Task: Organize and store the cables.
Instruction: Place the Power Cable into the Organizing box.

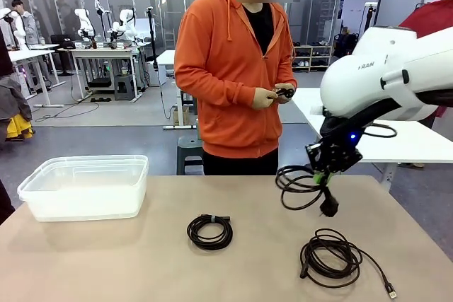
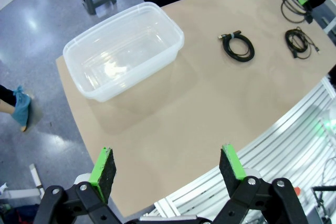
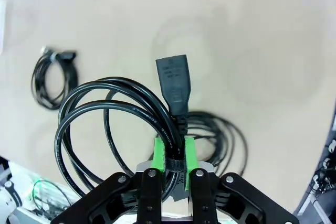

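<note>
1. Left gripper (image 2: 168, 165): jaws wide apart, empty, above the table's (image 2: 173, 108) near edge.
2. Loose cable coil (image 1: 340, 258) flat on the table, front right; tied coil (image 1: 209, 231) mid-table, well apart.
3. Right gripper (image 3: 174, 148) clenched on power cord (image 3: 173, 80); its loops hang clear of the table, right side.
4. Clear bin (image 1: 85, 199) far left.
5. Person's hands (image 1: 269, 97) at the far side hold a small black item (image 1: 284, 92).

The tan table (image 1: 106, 259) carries a clear plastic tub (image 1: 78, 206) at its far left corner, a small tied cable coil (image 1: 225, 233) mid-table, and a looser cable coil (image 1: 311, 263) near the right front edge.
</note>
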